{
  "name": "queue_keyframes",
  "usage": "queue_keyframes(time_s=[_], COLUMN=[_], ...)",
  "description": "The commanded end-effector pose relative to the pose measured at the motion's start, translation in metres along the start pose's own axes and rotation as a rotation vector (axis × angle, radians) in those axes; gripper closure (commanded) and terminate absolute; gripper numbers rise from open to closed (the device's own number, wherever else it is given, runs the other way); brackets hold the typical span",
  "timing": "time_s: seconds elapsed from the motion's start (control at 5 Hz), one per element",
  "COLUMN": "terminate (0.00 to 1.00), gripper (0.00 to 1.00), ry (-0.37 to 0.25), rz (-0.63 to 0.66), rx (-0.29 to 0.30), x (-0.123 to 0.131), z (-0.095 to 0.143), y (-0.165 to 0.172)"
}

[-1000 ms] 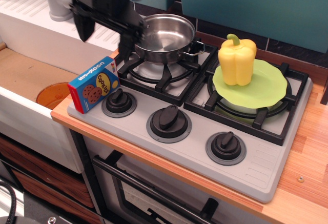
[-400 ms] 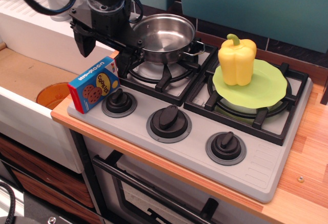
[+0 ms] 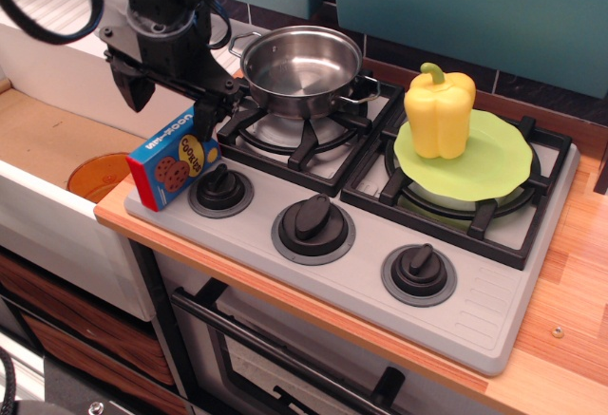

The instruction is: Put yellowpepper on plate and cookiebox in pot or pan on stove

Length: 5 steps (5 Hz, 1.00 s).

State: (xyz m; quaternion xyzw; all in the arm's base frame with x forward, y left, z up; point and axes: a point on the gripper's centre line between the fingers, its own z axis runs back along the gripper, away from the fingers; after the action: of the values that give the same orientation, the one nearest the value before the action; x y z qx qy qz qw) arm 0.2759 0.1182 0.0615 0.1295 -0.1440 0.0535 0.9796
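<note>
The yellowpepper (image 3: 439, 111) stands upright on the lime-green plate (image 3: 494, 163), which lies on the right burner of the grey stove (image 3: 475, 292). The shiny steel pot (image 3: 302, 68) sits empty on the left burner. The blue cookiebox (image 3: 174, 166) stands tilted at the stove's front left corner, by the left knob. My gripper (image 3: 163, 103) is open, its two black fingers pointing down just above and behind the cookiebox, left of the pot. It holds nothing.
An orange translucent bowl (image 3: 98, 176) sits in the sink to the left, below the counter edge. Three black knobs (image 3: 313, 218) line the stove front. A wooden counter (image 3: 579, 301) runs along the right. A white drain board (image 3: 57, 30) lies behind the sink.
My gripper has moved left and down, away from the pot's rim, to hover over the cookiebox. The pepper, plate, pot and box have not moved.
</note>
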Motion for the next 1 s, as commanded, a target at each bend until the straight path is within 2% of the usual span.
queue_keyframes(time_s=[0.0, 0.2, 0.4, 0.8], terminate=[0.00, 0.00, 0.00, 0.00], gripper=[0.00, 1.00, 1.00, 1.00], ry=[-0.029, 0.001, 0.035, 0.094], rz=[0.015, 0.024, 0.014, -0.034], rx=[-0.012, 0.009, 0.027, 0.081], x=[-0.001, -0.001, 0.007, 0.037], z=[-0.021, -0.022, -0.008, 0.047], y=[-0.001, -0.008, -0.004, 0.019])
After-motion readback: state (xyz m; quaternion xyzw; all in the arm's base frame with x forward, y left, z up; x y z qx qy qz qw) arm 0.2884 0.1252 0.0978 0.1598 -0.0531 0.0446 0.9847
